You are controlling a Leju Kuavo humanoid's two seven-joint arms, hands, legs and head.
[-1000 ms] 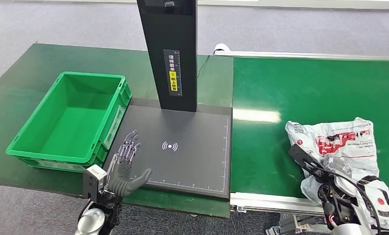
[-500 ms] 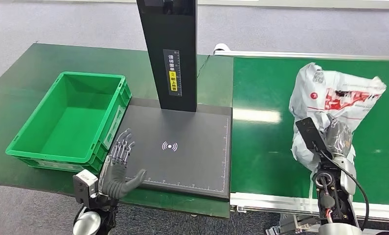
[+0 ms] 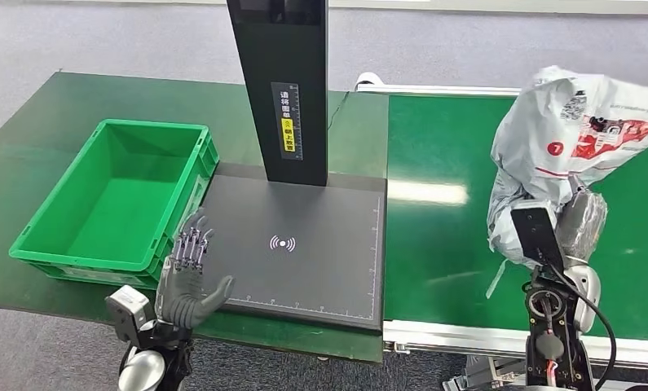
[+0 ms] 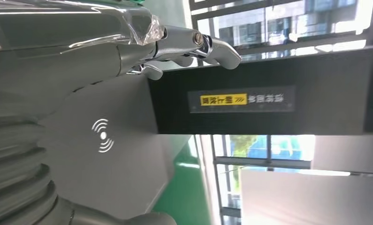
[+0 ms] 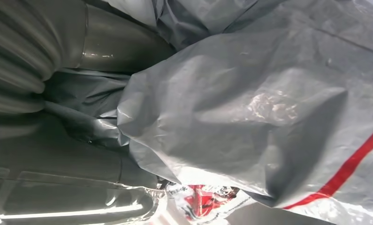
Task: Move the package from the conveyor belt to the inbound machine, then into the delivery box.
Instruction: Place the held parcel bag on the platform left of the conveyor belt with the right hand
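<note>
Two silver arms are seen coming up from the near edge of the scene, and places are given here relative to the flat matte black inbound machine platform (image 3: 304,244), which bears a white wireless symbol and a white ruled border. The crumpled white and grey plastic package (image 3: 577,130), glossy, wrinkled and printed in red, is held up in the air to the right of the platform, above the smooth dark green conveyor belt (image 3: 451,147) and clear of its surface. It is gripped from below by the right hand (image 3: 577,224), whose fingers are largely hidden in the folds; in the right wrist view the creased grey film (image 5: 250,103) with a red stripe is pressed close against the ribbed grey cover. The left hand (image 3: 186,277) is raised at the platform's near left corner with its fingers apart and upright, and nothing is held in it; its metallic fingertips (image 4: 212,44) are shown spread in the left wrist view. A tall black rectangular column (image 3: 284,81) with a small yellow label stands at the platform's far edge. A rigid bright green plastic delivery box (image 3: 59,220), rectangular and ribbed at the rim, lies just beside the platform's left edge on the dark green table (image 3: 27,130). Grey carpeted floor (image 3: 100,37) is seen beyond the table.
</note>
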